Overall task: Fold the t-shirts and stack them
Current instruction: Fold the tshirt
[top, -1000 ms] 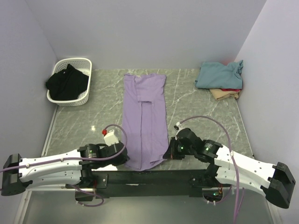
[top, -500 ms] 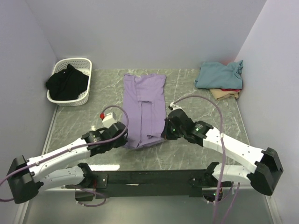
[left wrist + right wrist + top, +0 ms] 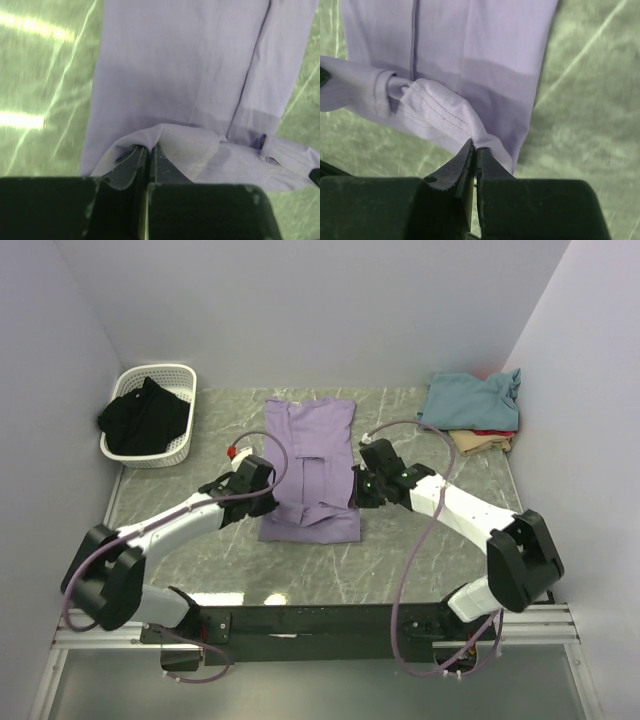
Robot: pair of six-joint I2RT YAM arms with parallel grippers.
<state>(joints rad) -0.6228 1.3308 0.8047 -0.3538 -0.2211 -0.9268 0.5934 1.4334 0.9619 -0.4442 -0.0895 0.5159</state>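
Lavender t-shirt (image 3: 310,440): L fingers (image 3: 126,169), R fingers (image 3: 454,174) clamped on hem; tips seemingly buried in fabric.

Leaving bare table (image 3: 330,565) open in front of the lavender t-shirt (image 3: 310,430). Crowding the far corners: white basket (image 3: 150,457) left, stacked t-shirts (image 3: 468,402) right.

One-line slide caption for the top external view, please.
Left gripper and right gripper pinch the lavender t-shirt by its near hem, doubled over itself, on the marble table.
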